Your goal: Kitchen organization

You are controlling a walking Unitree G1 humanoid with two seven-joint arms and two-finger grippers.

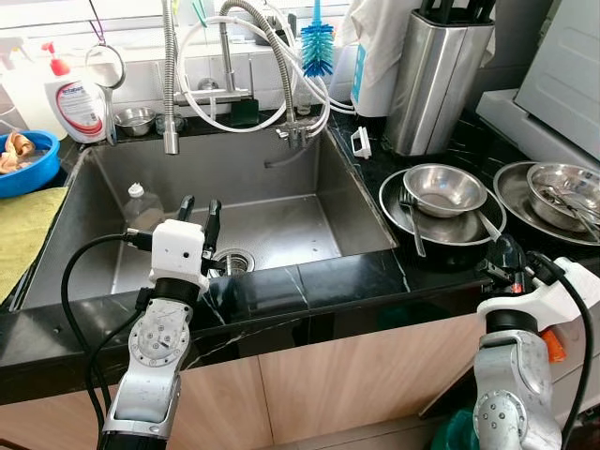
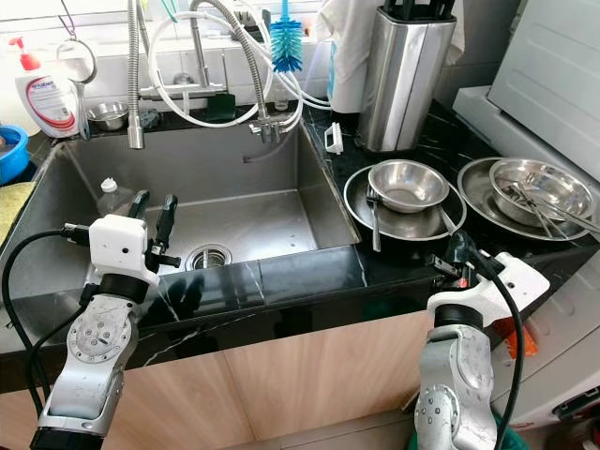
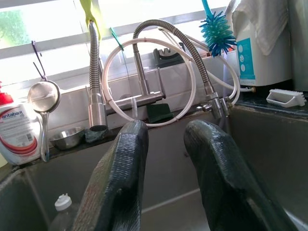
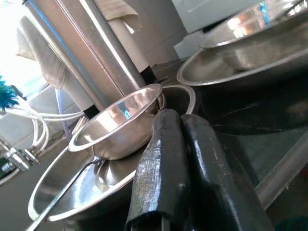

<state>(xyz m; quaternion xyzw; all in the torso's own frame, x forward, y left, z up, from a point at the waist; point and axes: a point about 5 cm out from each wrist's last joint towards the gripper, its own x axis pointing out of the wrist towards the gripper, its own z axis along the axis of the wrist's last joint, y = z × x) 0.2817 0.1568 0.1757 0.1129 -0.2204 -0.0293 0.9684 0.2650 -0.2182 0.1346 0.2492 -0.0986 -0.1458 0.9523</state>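
Hovering at lower left over the sink's (image 1: 281,178) front rim, the left gripper (image 1: 199,222) is spread, empty; the right gripper (image 1: 507,255), pressed closed, sits beside the steel bowl (image 1: 444,188) at centre right. Reaching carelessly could topple the stacked dishes.

The black marble countertop (image 1: 309,281) surrounds a steel sink (image 1: 281,178). To the sink's right, two stacked bowl sets (image 1: 444,202) (image 1: 553,192) and a steel knife block (image 1: 436,80) rest on it
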